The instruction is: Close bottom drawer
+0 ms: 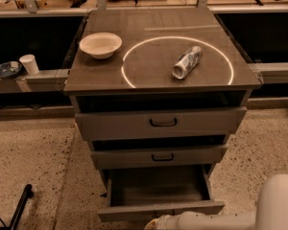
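1. The bottom drawer [161, 211] stands pulled well out from the cabinet. Its grey front is near the lower edge of the view and its dark inside is open to sight.
2. Above it sit the middle drawer [158, 157] and the wider top drawer [161, 122]. Each has a small dark bar handle and a dark gap above its front.
3. The claw [151, 223] is at the very bottom of the view, just below and in front of the bottom drawer's front. It is mostly cut off by the frame, so whether it is open or closed, or touches the drawer, cannot be told.
4. The white arm [216, 220] reaches in from the lower right corner towards the claw.
5. On the table [153, 28] a white ring [127, 56] is marked. A crumpled can [187, 62] lies on its side inside the ring, towards its right.
6. A white bowl [100, 44] stands upright just outside the ring, on the left.
7. On a ledge to the left, apart from the table, stand a white cup [29, 63] and a dark dish [7, 69].
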Available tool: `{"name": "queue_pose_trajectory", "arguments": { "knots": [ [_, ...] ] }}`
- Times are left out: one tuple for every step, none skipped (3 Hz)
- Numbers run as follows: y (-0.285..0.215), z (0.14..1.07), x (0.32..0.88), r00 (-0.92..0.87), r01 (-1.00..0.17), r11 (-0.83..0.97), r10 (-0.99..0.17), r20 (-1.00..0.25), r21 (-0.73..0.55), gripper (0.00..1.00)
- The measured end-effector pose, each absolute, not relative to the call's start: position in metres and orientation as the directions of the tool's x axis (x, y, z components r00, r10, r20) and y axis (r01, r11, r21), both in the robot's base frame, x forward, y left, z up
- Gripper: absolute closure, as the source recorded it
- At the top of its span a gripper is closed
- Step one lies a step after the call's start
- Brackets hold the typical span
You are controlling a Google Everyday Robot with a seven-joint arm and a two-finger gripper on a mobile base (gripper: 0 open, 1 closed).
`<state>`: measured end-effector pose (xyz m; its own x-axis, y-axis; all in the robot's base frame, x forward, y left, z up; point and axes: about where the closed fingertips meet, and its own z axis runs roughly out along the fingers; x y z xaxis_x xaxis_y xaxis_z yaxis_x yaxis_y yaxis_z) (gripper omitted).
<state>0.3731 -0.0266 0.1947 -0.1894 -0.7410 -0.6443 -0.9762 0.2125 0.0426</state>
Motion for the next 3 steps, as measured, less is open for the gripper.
{"name": "queue_pose_trajectory", "arguments": {
  "knots": [
    [-0.005, 0.180, 0.381, -0.110, -0.984, 0.178, -0.683, -0.722, -0.019, 1.00],
    [0.008, 0.169, 0.387, -0.067, -0.984, 0.168, -0.658, -0.750, -0.060, 1.00],
    [0.021, 0.158, 0.401, -0.060, -0.980, 0.183, -0.633, -0.771, -0.073, 1.00]
  ]
}}
